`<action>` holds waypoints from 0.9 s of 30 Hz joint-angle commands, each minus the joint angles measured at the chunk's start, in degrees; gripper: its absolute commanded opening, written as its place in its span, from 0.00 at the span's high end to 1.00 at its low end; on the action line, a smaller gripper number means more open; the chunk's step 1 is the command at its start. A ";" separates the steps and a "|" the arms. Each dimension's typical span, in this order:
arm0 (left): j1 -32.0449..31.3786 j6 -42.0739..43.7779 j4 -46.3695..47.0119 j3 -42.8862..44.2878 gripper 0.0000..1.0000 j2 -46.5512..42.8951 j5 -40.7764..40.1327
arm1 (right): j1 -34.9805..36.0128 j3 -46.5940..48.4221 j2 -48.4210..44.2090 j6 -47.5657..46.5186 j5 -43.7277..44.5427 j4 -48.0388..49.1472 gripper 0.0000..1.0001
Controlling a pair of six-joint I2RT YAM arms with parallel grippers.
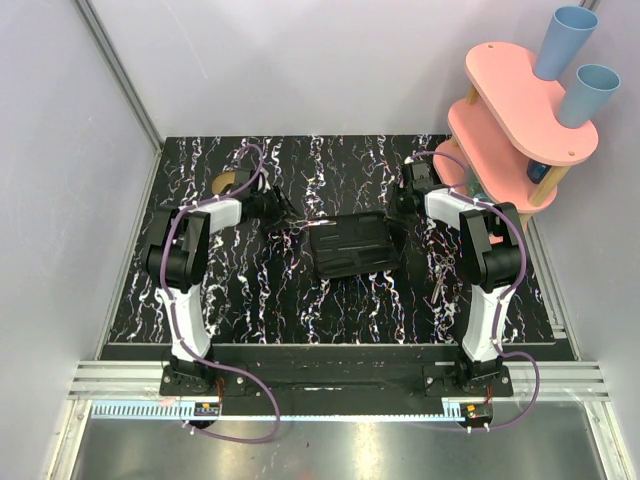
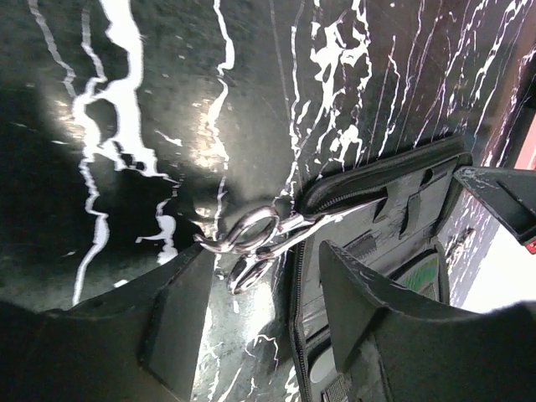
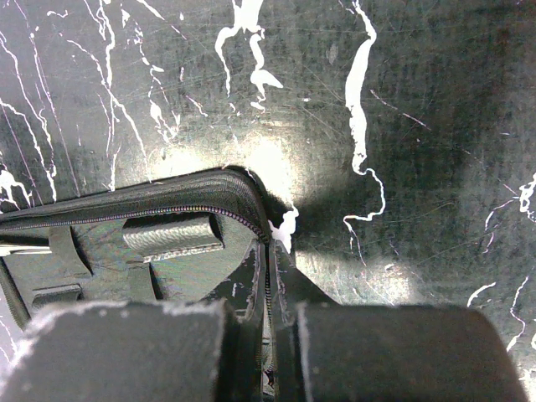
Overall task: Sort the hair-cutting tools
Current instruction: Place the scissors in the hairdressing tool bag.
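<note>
- My left gripper (image 2: 268, 285) is open, with one finger on each side of the scissors' loops.
- The scissors (image 2: 260, 239) lie tilted, with the blades poking over the edge of the black case (image 2: 394, 193).
- I should squeeze slowly on the loops so they don't slip.
- Farther off, my right gripper (image 3: 272, 335) pinches the case rim tight. It should hold the case steady.

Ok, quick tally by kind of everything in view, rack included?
2 scissors that I can make out: one at the case's left edge, one right of it; more may be hidden
1 black case
1 brass bowl
2 blue cups
1 pink rack
1 dark blue item
1 green item
Total: at least 9
</note>
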 commanded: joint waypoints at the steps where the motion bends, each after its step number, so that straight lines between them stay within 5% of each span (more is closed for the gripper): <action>1: -1.72 1.20 -4.92 -1.79 0.44 1.54 -7.56 | 0.77 0.50 1.39 1.33 -1.28 -1.36 1.00; 18: -6.46 -2.22 -9.14 3.48 0.69 4.44 -4.23 | 0.94 -0.20 1.04 4.40 -2.59 -1.89 1.00; 27: -7.61 -5.12 -11.87 4.36 0.72 5.94 -1.59 | 0.94 -3.45 0.08 8.53 -4.43 -2.41 1.00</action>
